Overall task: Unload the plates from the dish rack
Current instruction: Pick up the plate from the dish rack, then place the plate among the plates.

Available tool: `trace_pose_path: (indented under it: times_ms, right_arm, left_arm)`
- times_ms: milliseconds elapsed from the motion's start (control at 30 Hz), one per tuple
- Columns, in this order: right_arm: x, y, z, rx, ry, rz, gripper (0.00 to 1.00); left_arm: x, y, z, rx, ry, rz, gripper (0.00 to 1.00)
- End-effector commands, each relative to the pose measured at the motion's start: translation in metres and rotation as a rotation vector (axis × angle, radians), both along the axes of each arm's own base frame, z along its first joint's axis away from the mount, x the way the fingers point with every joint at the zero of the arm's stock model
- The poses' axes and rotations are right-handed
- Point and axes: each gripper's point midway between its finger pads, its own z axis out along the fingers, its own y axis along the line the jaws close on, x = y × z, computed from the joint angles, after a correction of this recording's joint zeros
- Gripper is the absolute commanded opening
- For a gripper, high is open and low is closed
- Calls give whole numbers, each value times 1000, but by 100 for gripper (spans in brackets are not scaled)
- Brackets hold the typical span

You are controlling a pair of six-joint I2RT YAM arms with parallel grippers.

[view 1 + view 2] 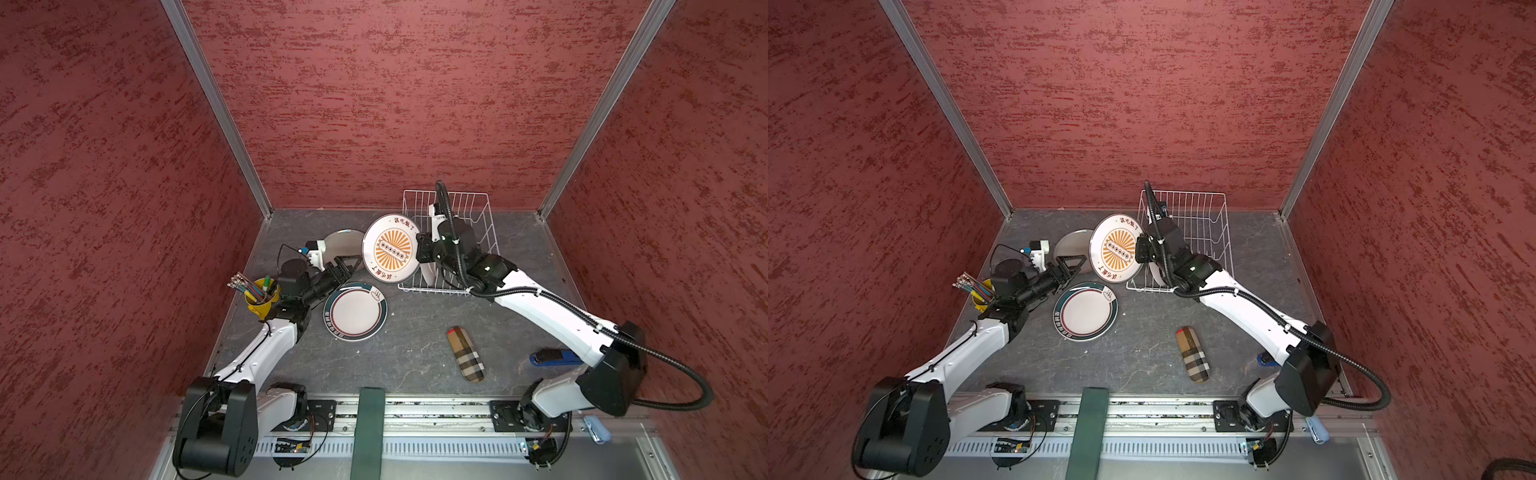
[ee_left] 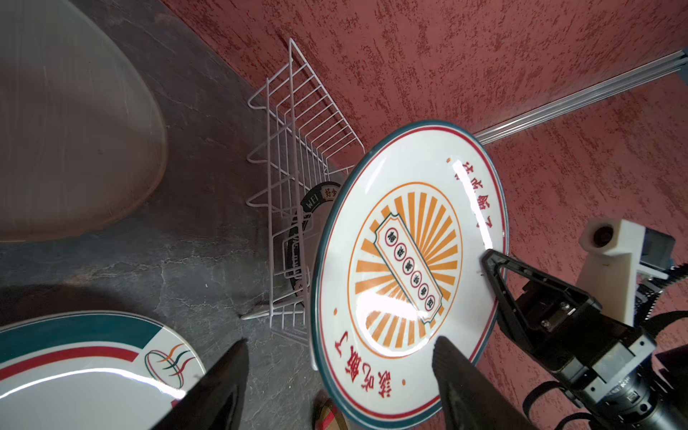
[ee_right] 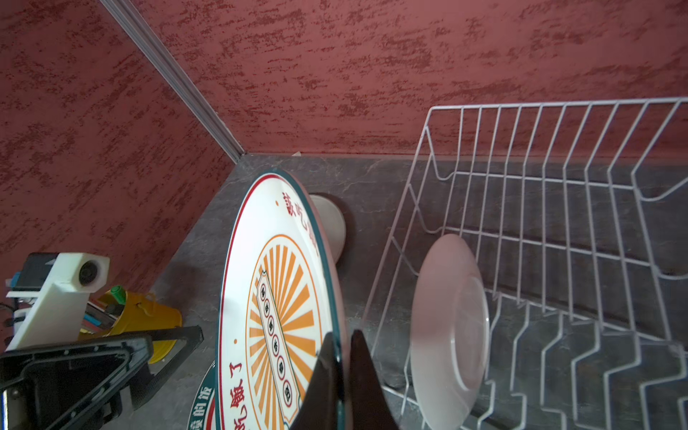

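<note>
While the sunburst plate (image 1: 390,248) is held on edge just beside the rack (image 3: 540,186), pinched at its rim by the right gripper (image 3: 342,335), the left gripper (image 1: 345,266), jaws wide near its face, should probably close on the free rim before the right lets go. A grey plate (image 1: 343,245) and a green-rimmed plate (image 1: 355,311) lie flat on the table (image 1: 415,332). One rack plate (image 3: 446,327) is largely hidden by the right arm in both top views, and whether another stands behind it is unclear.

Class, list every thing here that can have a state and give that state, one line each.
Sunburst plate, held on edge, out of rack.
Right gripper, shut on its rim.
Left gripper, open, empty.
Green-rimmed plate, flat on table.
Grey plate, flat on table.
Rack plate, standing on edge in rack.
</note>
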Motion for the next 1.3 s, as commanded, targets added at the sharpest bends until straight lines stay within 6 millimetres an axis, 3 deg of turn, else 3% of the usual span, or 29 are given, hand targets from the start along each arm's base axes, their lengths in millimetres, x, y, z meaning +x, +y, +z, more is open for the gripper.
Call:
trace_pose_path:
  times_ms: [0,333,533,600,667,933,967,1100,1167,1267]
  right_arm:
    - [-7,14,57,260,-81,61,0]
    - [-15,29,50,332,-31,145,0]
    - [-14,34,39,360,5,178,0]
    - [-14,34,37,374,12,186,0]
    - [-9,38,22,364,40,186,0]
    - [-7,44,7,354,80,218,0]
    - [-7,44,7,350,87,223,4]
    - [-7,41,8,331,93,225,59]
    - [-7,35,9,322,85,203,79]
    - [-5,24,13,294,66,164,88]
  left_arm:
    - [1,1,11,-20,-48,-18,77]
    - [5,15,3,-1,-33,-5,74]
    - [4,15,8,-8,-52,-13,64]
    - [3,15,10,-7,-56,-13,56]
    - [2,16,12,-7,-58,-11,48]
    - [0,20,14,-5,-67,12,6]
    - [0,21,14,-5,-67,14,2]
    - [-1,23,16,-2,-70,20,0]
    - [-2,24,16,6,-72,23,0]
    - [-5,29,9,54,-51,52,0]
